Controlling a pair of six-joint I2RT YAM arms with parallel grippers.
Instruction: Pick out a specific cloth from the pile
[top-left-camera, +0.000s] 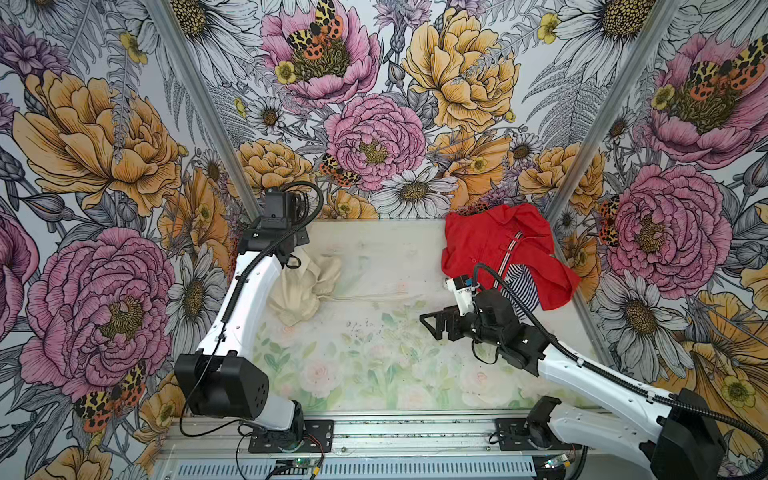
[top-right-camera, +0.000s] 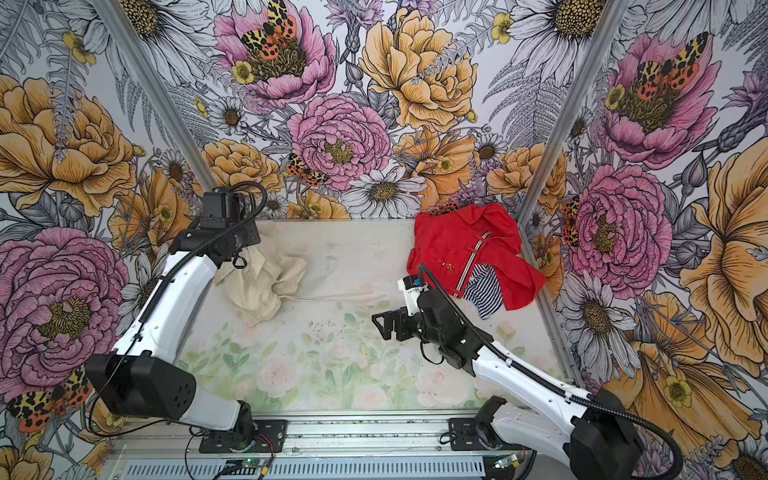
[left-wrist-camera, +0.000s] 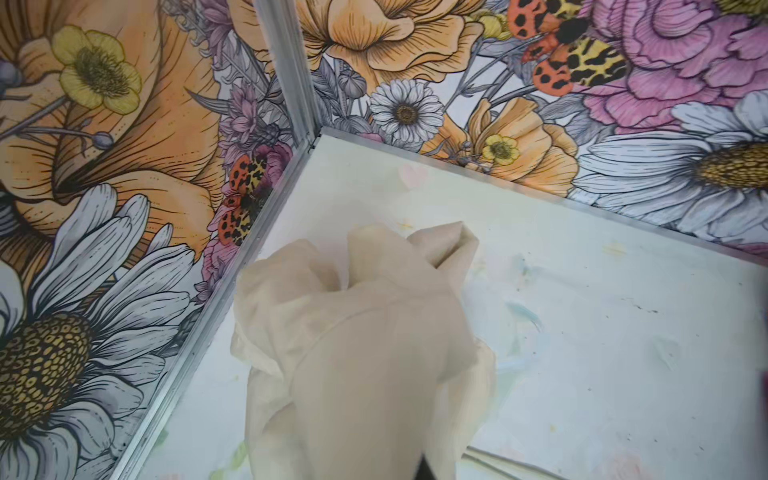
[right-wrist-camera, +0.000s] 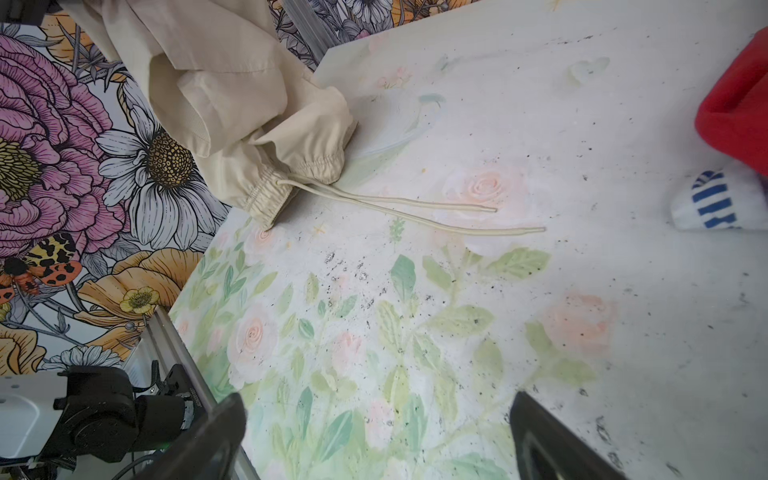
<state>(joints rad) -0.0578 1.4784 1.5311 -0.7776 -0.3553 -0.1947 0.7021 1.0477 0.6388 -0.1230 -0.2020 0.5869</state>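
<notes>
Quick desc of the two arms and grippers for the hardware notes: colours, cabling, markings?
The arms match: left arm and right arm have white link shells, black joint housings and a black corrugated conduit along each. Thin black wires loop near the bases. The right gripper is black with angular, open-framed fingers, and a white camera module with blue detail sits at its wrist. No markings are legible.

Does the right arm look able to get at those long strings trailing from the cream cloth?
Probably yes. The right gripper is open over bare table, and the drawstrings of the cream cloth lie flat ahead of it, with nothing in between.
</notes>
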